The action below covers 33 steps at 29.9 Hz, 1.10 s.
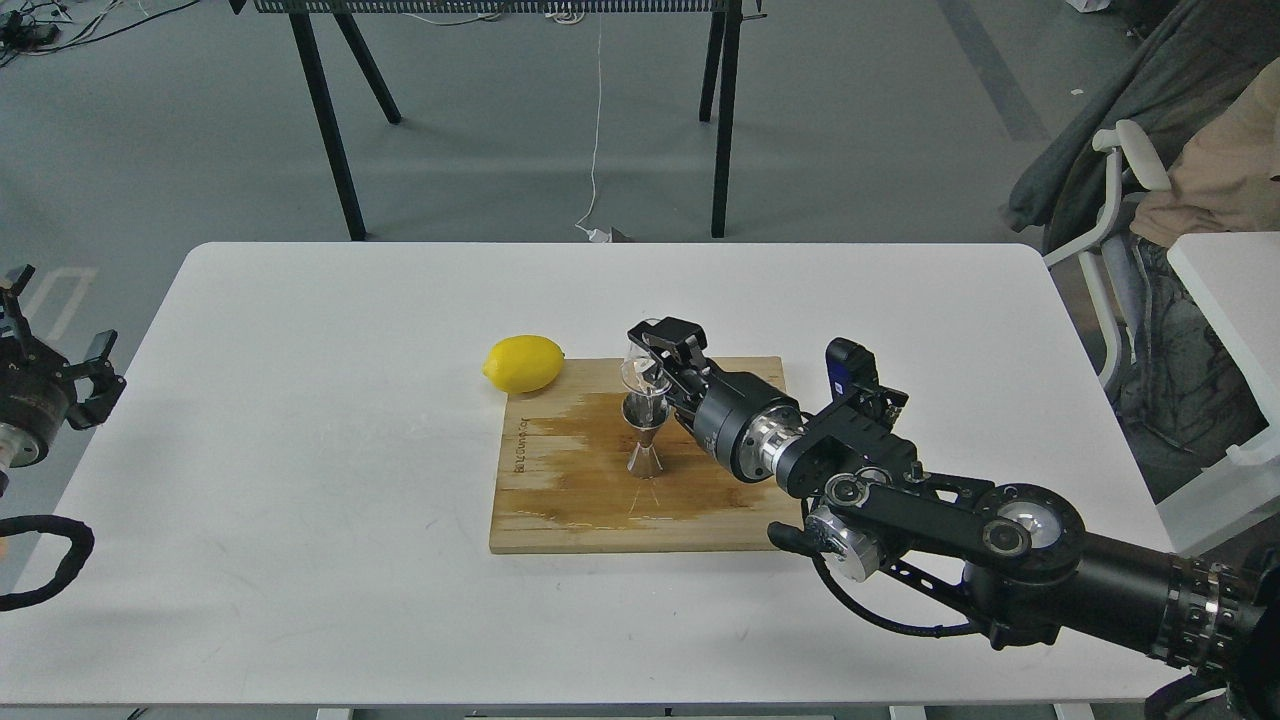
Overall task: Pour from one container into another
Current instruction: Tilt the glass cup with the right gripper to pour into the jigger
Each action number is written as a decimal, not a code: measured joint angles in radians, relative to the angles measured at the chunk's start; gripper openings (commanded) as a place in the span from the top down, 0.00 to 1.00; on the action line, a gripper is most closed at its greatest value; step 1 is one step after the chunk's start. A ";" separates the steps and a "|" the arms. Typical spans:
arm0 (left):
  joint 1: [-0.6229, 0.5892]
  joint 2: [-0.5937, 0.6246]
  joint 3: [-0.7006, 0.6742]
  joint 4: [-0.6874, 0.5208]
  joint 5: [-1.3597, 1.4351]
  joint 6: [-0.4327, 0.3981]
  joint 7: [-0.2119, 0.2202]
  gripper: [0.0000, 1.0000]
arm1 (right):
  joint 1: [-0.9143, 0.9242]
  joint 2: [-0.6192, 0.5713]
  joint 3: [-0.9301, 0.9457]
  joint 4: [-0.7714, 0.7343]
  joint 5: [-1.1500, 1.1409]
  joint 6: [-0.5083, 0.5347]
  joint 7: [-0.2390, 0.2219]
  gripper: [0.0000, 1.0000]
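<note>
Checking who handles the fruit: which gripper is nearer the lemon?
Right. The right gripper holds the glass cup over the jigger, just right of the lemon. The left gripper sits at the table's far left edge.

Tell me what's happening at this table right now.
The right gripper holds a small clear glass cup tipped directly over a steel jigger, which stands upright on a wooden cutting board. The board looks wet around the jigger. A lemon rests at the board's far left corner. The left gripper sits idle off the table's left edge, holding nothing.
</note>
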 measured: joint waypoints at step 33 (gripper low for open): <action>0.000 0.000 0.000 0.000 0.000 0.000 0.000 0.03 | 0.060 -0.032 -0.105 -0.006 -0.128 0.000 0.002 0.57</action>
